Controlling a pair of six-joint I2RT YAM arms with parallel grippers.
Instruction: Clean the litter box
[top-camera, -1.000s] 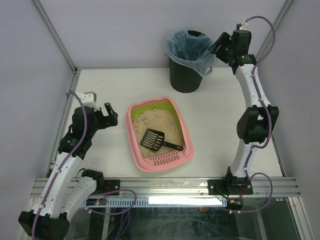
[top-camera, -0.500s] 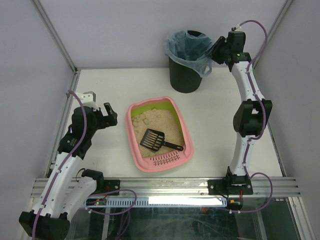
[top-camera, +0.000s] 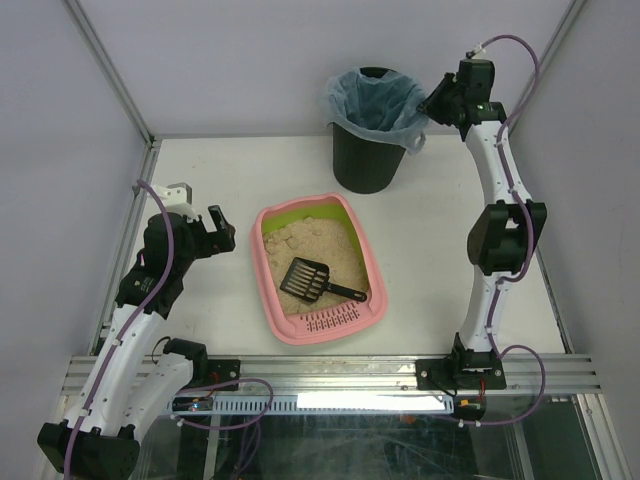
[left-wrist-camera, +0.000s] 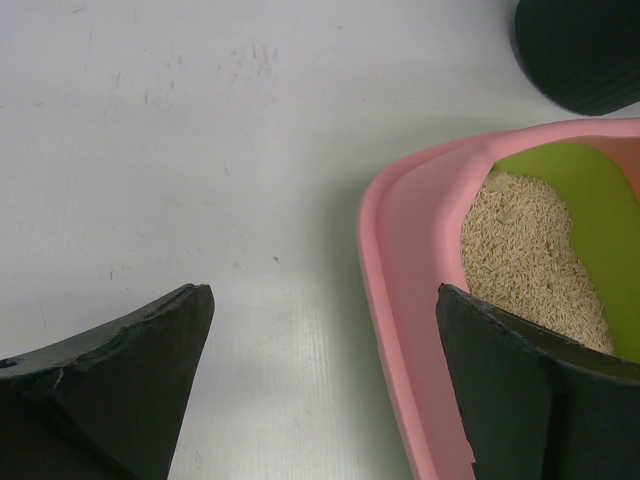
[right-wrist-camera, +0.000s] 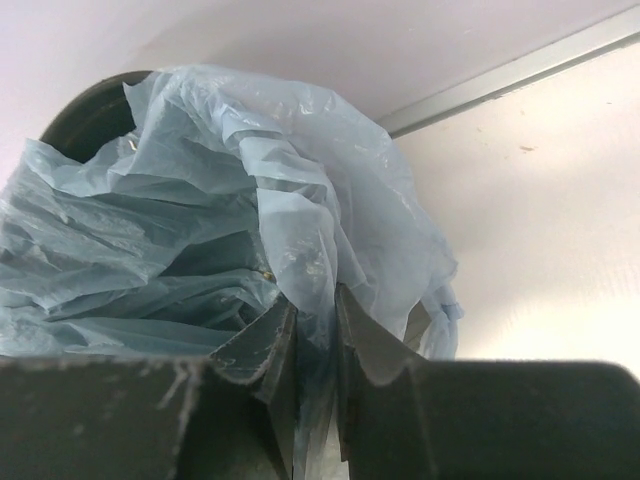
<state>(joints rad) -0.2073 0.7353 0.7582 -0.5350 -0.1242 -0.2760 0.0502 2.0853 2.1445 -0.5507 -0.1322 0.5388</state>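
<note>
- White desk (top-camera: 220, 170) with pale walls (top-camera: 250, 60) around it.
- Left gripper (left-wrist-camera: 322, 300) hangs near the left edge, fingers spread wide, holding nothing.
- Litter box (top-camera: 330, 322) sits mid-desk toward the near edge, with the scoop (top-camera: 308, 277) lying on its sand (top-camera: 310, 240).
- Right gripper (right-wrist-camera: 315, 305) pinches the blue bag (top-camera: 375, 100) of the bin (top-camera: 362, 165) at the far edge.

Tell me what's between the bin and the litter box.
Nothing. Only bare table separates the bin from the litter box. This shows in the top view, and partly in the left wrist view.
</note>
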